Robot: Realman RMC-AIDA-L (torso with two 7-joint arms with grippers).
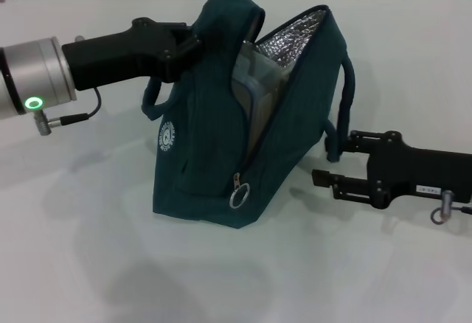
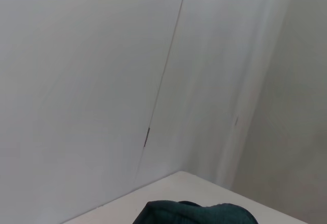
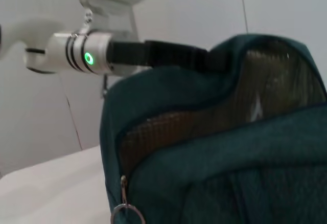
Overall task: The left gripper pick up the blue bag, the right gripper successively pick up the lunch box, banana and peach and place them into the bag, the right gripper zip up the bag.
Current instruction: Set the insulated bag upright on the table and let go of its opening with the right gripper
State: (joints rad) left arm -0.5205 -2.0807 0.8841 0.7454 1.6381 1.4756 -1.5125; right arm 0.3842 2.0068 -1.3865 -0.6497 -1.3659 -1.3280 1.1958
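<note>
- My left gripper (image 1: 193,43) is pinched shut on the top edge of the blue bag (image 1: 199,153), holding that side up off the table (image 1: 88,264).
- The bag sits in the middle of the table, leaning a bit, with its mouth wide open and the shiny silver lining (image 1: 295,39) showing.
- I can see the lunch box (image 1: 254,94) standing on its edge inside the bag — so I think that part is done.
- I see no banana and no peach anywhere on the table. I think they are already down inside the bag, but I cannot see them in there, so I am not sure.
- The zip is not closed yet. The zip pull (image 1: 238,194) with its round ring hangs low at the front end of the opening.
- My right gripper (image 1: 328,167) is low, just beside the bag on its right side, close to the strap (image 1: 348,94). Its jaws are apart and hold nothing.
- What is left, I think — grab the ring and pull the zip along the top to shut the bag.
</note>
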